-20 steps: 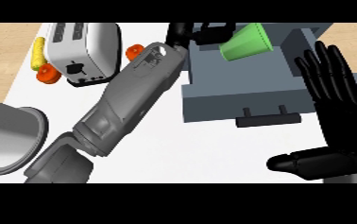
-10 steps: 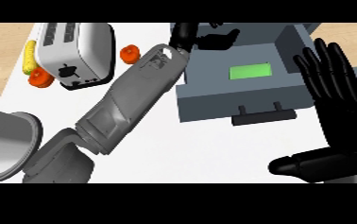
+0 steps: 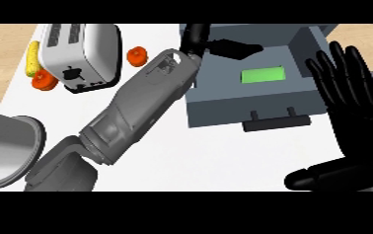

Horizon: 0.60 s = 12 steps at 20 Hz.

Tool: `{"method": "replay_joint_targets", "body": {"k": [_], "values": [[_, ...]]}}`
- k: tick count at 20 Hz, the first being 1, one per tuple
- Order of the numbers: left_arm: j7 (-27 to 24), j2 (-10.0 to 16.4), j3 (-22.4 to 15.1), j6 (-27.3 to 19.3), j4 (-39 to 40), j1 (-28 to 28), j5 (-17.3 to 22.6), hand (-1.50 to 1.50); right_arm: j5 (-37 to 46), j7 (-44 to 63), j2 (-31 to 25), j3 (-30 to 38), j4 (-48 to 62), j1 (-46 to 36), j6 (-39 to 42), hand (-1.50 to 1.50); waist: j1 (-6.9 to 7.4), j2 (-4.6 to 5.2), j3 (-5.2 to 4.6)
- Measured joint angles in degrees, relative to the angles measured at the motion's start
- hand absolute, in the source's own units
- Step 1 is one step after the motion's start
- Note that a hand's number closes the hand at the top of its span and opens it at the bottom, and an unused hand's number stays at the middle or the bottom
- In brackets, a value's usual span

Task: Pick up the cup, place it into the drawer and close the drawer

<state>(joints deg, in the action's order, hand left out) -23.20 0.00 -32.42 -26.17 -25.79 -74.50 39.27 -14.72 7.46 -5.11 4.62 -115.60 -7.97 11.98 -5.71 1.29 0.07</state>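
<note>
The green cup (image 3: 264, 75) lies inside the open grey drawer (image 3: 241, 105), with no hand touching it. My left forearm crosses the counter from the lower left. Its left hand (image 3: 218, 44) hovers over the drawer's back left corner, fingers relaxed and holding nothing. The drawer's dark handle (image 3: 275, 122) faces me on the front panel. My right hand (image 3: 345, 99) stands open just right of the drawer, fingers straight and pointing away. Its thumb (image 3: 320, 178) sticks out to the left, below the drawer front.
A white toaster (image 3: 80, 54) stands at the back left, with a yellow fruit (image 3: 32, 59) and two orange fruits (image 3: 137, 55) (image 3: 44, 80) around it. A metal bowl (image 3: 15, 149) sits at the left edge.
A second ago my left hand held the green cup above the drawer. The cup now lies in the drawer, and that hand is empty near the back left corner.
</note>
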Motion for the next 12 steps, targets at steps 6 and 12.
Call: {"method": "replay_joint_targets", "body": {"k": [6, 12], "values": [[-2.74, 0.13, 2.79, 1.94, -4.17, 0.32, 4.21, -1.5, -3.41, 3.14, -1.04, 1.29, -1.76, 0.34, 0.34, 1.5, 2.55, -0.73, -0.04], [-1.75, 1.65, 6.48, 2.48, -8.44, 2.54, 5.2, -1.5, -4.73, 2.25, -4.92, 2.95, -2.61, 2.63, 5.27, 1.5, 4.89, -1.28, -0.06]]}}
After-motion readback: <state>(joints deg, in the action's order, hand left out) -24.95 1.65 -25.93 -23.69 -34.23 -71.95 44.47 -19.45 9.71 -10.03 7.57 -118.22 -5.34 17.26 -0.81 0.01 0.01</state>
